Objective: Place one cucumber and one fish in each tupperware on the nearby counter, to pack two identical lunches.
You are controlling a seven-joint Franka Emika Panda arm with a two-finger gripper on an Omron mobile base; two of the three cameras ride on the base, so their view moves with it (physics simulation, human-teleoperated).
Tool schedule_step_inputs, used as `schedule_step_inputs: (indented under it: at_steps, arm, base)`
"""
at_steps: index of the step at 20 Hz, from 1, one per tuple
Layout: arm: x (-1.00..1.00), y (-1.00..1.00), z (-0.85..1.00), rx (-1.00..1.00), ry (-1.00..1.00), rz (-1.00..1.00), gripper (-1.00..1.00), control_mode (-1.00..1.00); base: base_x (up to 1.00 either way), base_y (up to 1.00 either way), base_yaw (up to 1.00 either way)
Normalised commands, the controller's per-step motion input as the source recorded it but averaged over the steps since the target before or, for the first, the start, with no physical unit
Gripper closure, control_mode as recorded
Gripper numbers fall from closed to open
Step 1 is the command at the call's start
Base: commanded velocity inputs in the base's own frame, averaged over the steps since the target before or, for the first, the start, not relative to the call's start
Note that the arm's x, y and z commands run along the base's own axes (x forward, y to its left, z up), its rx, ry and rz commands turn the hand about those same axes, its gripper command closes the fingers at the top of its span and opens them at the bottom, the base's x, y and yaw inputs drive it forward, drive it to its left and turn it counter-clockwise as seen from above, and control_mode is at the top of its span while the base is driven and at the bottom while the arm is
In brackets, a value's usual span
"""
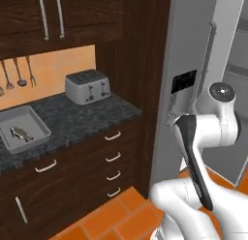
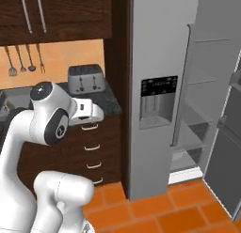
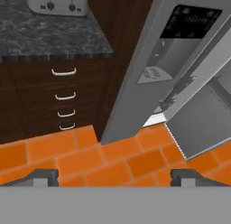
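While the claw (image 3: 115,175) hangs wide open and empty above the orange floor tiles (image 3: 90,160), one tupperware (image 1: 24,130) sits on the dark tabletop (image 1: 82,120) with a fish (image 1: 20,134) inside (left of the silver toaster (image 1: 88,86)).

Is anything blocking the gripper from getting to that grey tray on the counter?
Nothing visible. The open gripper hangs over orange floor by the drawers; the tupperware, holding a fish, sits uncovered on the counter.
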Motion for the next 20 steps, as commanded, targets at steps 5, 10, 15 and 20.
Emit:
schedule_step_inputs:
  at_steps: [5,10,15,20]
  arm:
    - [0.00,0.00,0.00,0.00,0.00,0.00,-1.00,1.00]
    - [0.00,0.00,0.00,0.00,0.00,0.00,-1.00,1.00]
    - [0.00,0.00,0.00,0.00,0.00,0.00,-1.00,1.00]
    - [0.00,0.00,0.00,0.00,0.00,0.00,-1.00,1.00]
  base:
    - [0.99,-0.88,-0.03]
    - [0.84,-0.94,0.00]
    - [0.57,-0.90,0.01]
    - [0.77,-0.56,0.21]
